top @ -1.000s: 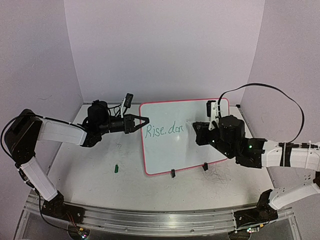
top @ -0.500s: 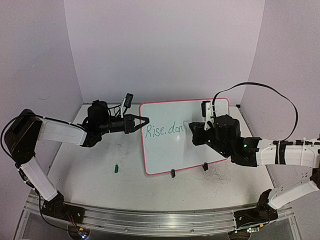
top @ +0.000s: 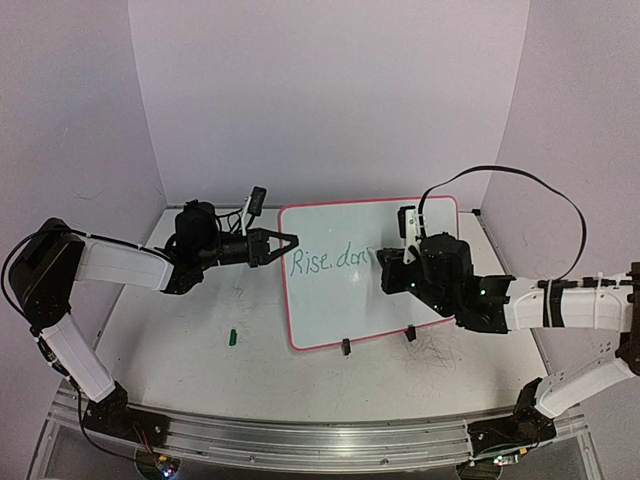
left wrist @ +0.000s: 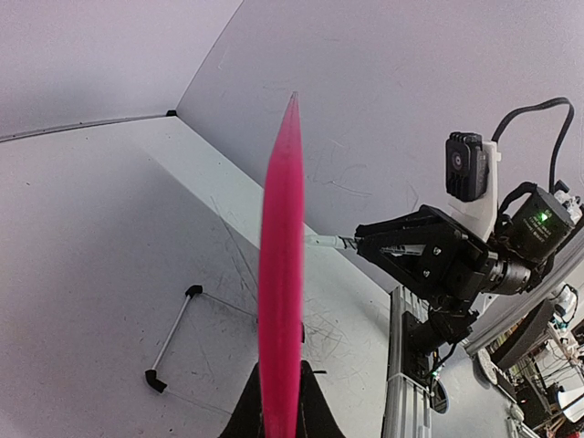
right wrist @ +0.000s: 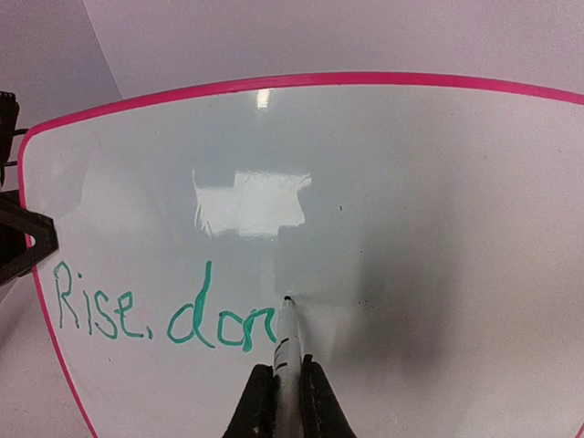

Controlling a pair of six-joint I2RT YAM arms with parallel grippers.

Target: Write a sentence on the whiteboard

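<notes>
— White desk [top: 200, 340] is seen; where is the whiteboard [top: 335, 300] kept?
— Mid-desk, left edge clamped by the left jaws; a marker [right wrist: 286, 342], gripped by the right jaws, is set against it.

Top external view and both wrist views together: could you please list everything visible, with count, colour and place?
large rectangular glossy whiteboard: one, white with a thin pink-red frame, mid-table.
handwritten text "Rise. don": one line, green, left half of the whiteboard.
small clip feet: two, black, at the whiteboard's near edge.
slim marker pen: one, white barrel, tip at the whiteboard just after the text.
small green piece, perhaps a cap: one, on the table left of the whiteboard.
table: one, white, scuffed.
left hand: one, black, shut on the whiteboard's left edge.
right hand: one, black, shut on the marker pen.
</notes>
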